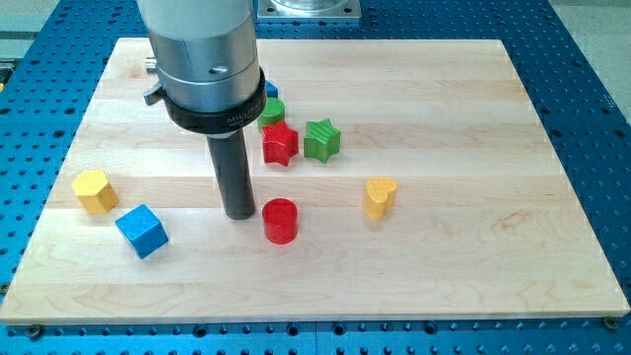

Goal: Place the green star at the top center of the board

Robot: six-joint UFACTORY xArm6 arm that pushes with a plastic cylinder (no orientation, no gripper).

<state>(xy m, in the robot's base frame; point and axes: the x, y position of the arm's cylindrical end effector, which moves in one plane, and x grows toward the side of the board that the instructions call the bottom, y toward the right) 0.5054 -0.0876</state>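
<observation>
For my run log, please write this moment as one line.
my tip: just left of red cylinder | green star: mid-board, right of red star, untouched | top center: not yet reached

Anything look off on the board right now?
Nothing stands out. The green star sits upright beside the red star, the rest lie scattered flat on the board. My tip rests just left of the red cylinder, well below the stars. A green block is partly hidden behind the arm.

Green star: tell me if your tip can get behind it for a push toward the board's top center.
Probably yes. My tip sits beside the red cylinder, below and left of the green star. The red star is close to its left side, but the wood below it looks free.
</observation>
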